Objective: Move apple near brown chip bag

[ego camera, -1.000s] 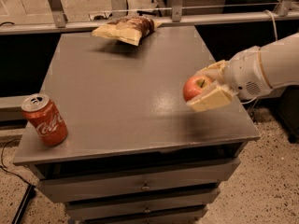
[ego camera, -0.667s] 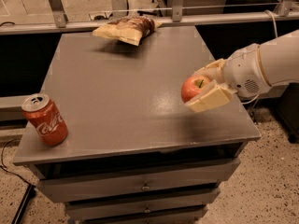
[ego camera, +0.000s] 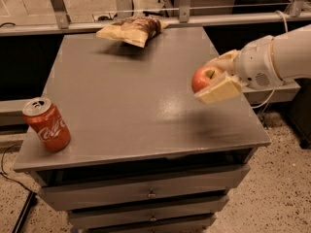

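Note:
The apple [ego camera: 203,77] is small, round and red-orange. My gripper [ego camera: 215,76] is shut on it and holds it above the right part of the grey table [ego camera: 131,101]. One cream finger [ego camera: 219,90] lies below the apple and the other behind it. The white arm comes in from the right edge. The brown chip bag [ego camera: 132,29], pale tan with a dark brown patch, lies flat at the table's far edge, well up and left of the apple.
A red Coca-Cola can [ego camera: 46,124] stands near the table's front left corner. Drawers [ego camera: 146,193] sit under the tabletop. A metal rail [ego camera: 146,22] runs behind the table. Speckled floor lies to the right.
The gripper with the apple has risen slightly and shifted a little toward the back. The bag and can have not moved.

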Robot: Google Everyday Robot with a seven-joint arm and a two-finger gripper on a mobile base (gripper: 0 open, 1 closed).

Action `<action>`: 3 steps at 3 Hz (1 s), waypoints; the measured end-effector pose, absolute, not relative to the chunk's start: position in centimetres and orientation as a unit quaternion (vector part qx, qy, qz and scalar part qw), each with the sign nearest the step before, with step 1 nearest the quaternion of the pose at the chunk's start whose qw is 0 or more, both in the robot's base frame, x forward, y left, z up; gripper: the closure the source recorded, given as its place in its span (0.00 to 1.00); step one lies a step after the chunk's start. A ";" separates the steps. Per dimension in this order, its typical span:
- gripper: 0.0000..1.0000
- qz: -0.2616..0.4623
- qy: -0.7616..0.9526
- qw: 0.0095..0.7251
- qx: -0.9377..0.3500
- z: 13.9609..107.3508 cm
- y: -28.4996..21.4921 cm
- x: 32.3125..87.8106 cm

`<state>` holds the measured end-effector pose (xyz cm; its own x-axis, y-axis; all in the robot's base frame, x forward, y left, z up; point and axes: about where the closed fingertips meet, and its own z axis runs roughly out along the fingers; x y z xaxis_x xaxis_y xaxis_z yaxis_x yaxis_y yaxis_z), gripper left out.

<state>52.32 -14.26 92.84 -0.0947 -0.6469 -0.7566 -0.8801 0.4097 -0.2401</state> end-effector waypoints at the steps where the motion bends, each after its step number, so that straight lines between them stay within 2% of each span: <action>1: 1.00 0.075 0.721 0.461 -0.512 95.3 -15.9 57.9; 2: 1.00 0.031 0.714 0.488 -0.500 96.7 -16.8 64.8; 3: 1.00 0.033 0.707 0.507 -0.491 96.8 -15.7 71.1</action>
<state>71.15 -15.71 96.80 -0.0030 -0.6618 -0.7497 -0.7288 0.5148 -0.4515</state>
